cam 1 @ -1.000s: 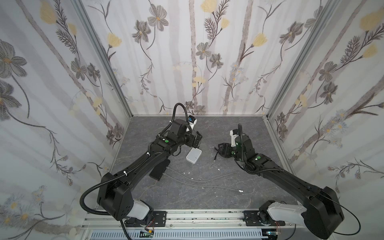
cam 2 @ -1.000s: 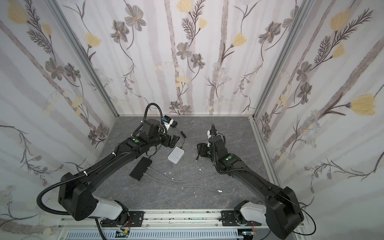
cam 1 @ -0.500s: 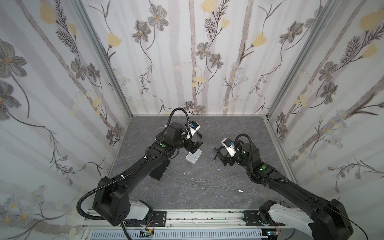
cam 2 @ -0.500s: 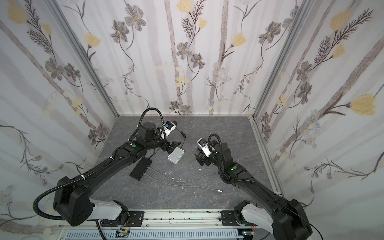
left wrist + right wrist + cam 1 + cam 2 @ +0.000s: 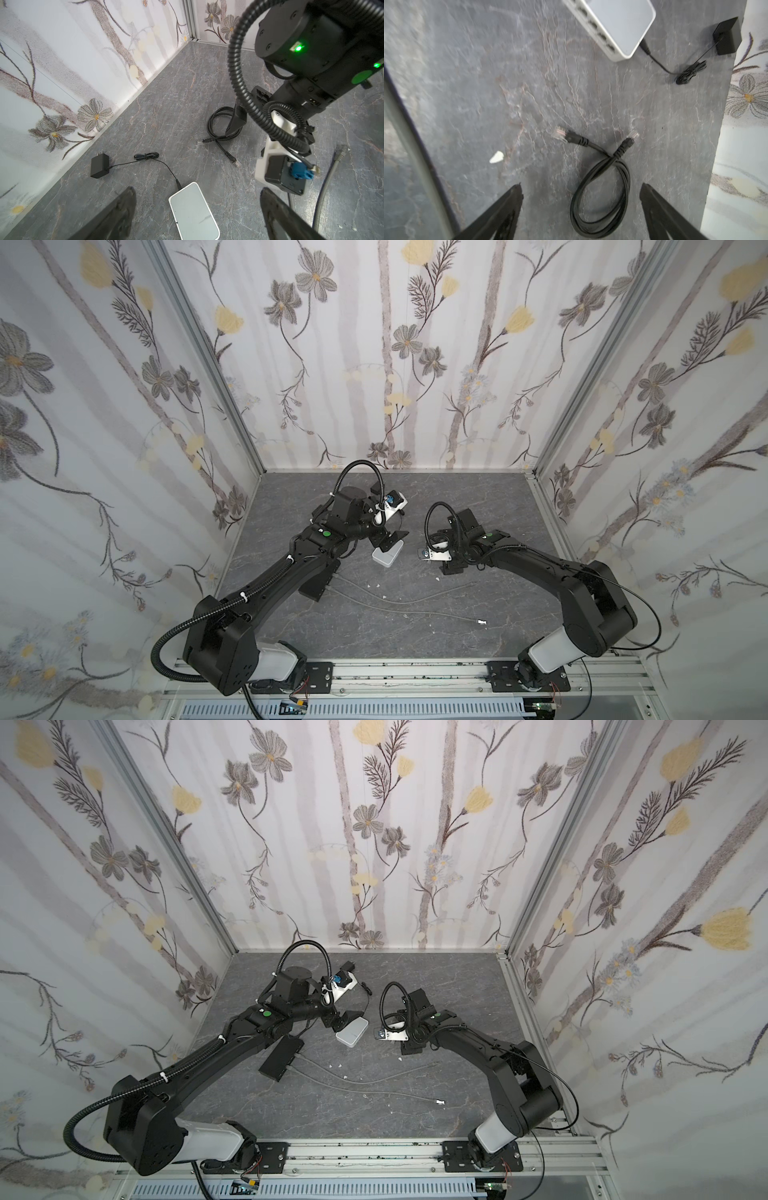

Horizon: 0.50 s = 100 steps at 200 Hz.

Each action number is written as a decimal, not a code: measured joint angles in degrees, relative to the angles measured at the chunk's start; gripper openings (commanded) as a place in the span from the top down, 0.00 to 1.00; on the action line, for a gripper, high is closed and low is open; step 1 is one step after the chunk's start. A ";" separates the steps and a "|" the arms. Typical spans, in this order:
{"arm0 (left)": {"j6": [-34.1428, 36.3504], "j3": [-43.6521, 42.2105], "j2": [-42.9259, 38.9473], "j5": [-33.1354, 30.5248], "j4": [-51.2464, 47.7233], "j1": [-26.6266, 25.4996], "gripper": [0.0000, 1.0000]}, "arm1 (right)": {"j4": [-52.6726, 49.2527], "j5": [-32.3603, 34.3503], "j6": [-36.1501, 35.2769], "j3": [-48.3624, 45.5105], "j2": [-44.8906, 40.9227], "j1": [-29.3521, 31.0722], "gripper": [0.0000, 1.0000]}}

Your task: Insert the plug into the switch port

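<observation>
The white switch (image 5: 387,559) (image 5: 352,1033) lies flat on the grey floor, its row of ports (image 5: 593,25) facing my right arm. My left gripper (image 5: 196,193) (image 5: 388,537) hovers over the switch (image 5: 193,212), open, with a gap on each side. A coiled black cable (image 5: 602,193) (image 5: 223,124) lies to the switch's right with a clear plug at each end (image 5: 559,133) (image 5: 633,136). Above the coil hangs my right gripper (image 5: 581,187), open and holding nothing. In both top views the right wrist hides the cable.
A black power adapter (image 5: 99,166) (image 5: 726,36) sits by the back wall, its thin lead running into the switch. A flat black box (image 5: 318,580) (image 5: 280,1056) lies under my left forearm. Grey cables (image 5: 407,601) trail across the front floor. Walls close three sides.
My right wrist has tipped over from upright and now points down over the black cable. The left gripper shifted slightly over the switch. Nothing was grasped.
</observation>
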 measured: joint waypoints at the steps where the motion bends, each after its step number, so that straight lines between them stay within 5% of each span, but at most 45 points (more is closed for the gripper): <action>1: 0.00 0.00 -0.07 0.00 0.00 0.00 0.06 | 0.09 0.24 -0.33 -0.02 0.15 -0.09 0.14; 39: -0.02 -0.83 -1.81 0.24 0.90 0.00 0.06 | 3.87 4.57 -7.19 -0.61 3.56 -1.55 0.23; 65: -0.28 -1.09 -2.23 0.55 1.42 0.00 0.06 | 6.08 3.54 -10.95 -0.44 4.11 -1.33 0.40; 77: -0.44 -1.14 -2.38 0.76 1.46 0.00 0.06 | 6.21 2.67 -12.17 0.02 4.55 -1.11 0.56; 100: -0.70 -1.25 -2.86 1.20 2.21 0.28 0.05 | 5.27 1.27 -13.57 2.49 6.71 -0.79 0.57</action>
